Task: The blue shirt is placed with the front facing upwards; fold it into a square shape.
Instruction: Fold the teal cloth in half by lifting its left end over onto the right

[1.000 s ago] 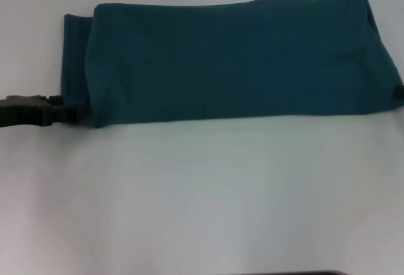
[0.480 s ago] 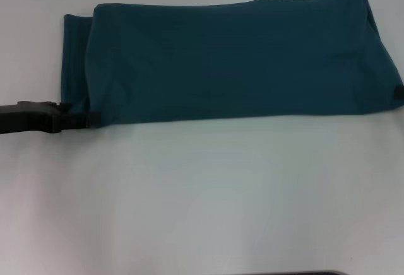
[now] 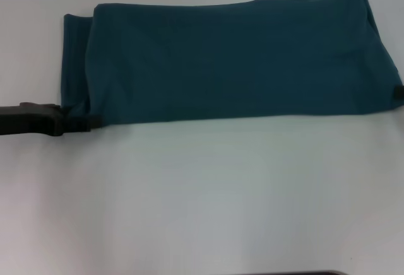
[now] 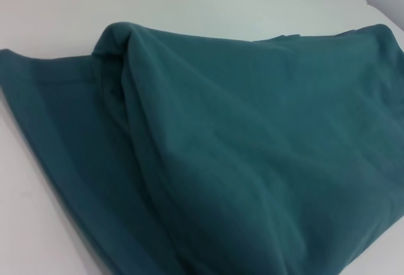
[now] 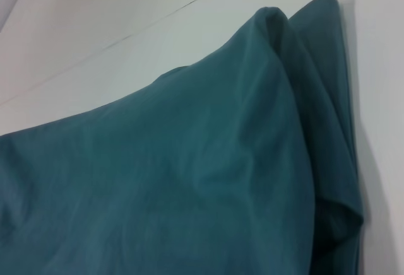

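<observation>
Shirt: the shirt (image 3: 233,60) lies on the table (image 3: 202,199) as a long band, plain side up, no lettering visible; one layer at its left end sticks out past the upper fold.
Left gripper: the left gripper (image 3: 88,122) sits low at the shirt's near-left corner, tips touching the cloth edge. Whether it pinches the cloth or is merely alongside, I cannot tell.
Right gripper: the right gripper (image 3: 398,93) shows only as a dark sliver at the shirt's near-right end; spread or pressed together, I cannot tell.
Why there: one gripper at each end of the near edge looks like readiness to handle the band by its ends.
Progress: lengthwise folding seems done; bringing one end over the other would give a square.
Risk: the loose left layer (image 4: 57,136) may slip out of line.
</observation>
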### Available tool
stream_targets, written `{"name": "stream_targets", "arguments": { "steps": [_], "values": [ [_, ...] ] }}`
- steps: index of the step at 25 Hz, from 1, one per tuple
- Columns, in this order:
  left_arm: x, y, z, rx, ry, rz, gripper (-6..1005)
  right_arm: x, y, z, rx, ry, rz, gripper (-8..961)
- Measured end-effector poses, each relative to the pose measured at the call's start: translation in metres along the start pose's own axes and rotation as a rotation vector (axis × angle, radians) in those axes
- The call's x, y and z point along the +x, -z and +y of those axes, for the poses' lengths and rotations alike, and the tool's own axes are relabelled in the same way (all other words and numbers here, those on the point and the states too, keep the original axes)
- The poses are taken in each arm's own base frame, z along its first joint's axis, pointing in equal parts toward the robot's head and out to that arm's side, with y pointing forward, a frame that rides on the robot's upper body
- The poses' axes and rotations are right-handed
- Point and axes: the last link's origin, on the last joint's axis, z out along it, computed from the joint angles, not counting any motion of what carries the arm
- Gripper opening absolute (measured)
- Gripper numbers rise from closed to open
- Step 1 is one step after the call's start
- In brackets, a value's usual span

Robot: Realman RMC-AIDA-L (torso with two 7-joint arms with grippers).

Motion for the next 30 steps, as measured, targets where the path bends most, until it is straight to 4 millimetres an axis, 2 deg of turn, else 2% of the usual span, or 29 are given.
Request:
{"name": "stream_targets", "arguments": {
  "steps": [1,10,21,26,30],
  "values": [
    [0.0002,0.0004,-0.0008,0.005,0.003,0.003,858,-0.0001,-0.0002,0.0002,0.0,0.0,0.0,3],
    [-0.0007,0.0021,-0.0072,0.04,0.022,0.001,528,-0.0006,0.0,0.0005,-0.002,0.001,-0.002,4],
    [-0.0003,0.0005,-0.0068,0.039,0.021,-0.002,287,-0.0003,0.0,0.0008,-0.004,0.001,-0.001,4],
    [0.0007,0.0025,-0.0065,0.037,0.02,0.002,116,0.0009,0.0003,0.0003,-0.004,0.003,-0.001,4],
    [-0.0014,0.0102,-0.0055,0.023,0.031,0.005,22,0.0048,0.0055,-0.0005,-0.019,0.0,-0.014,4]
  ]
}}
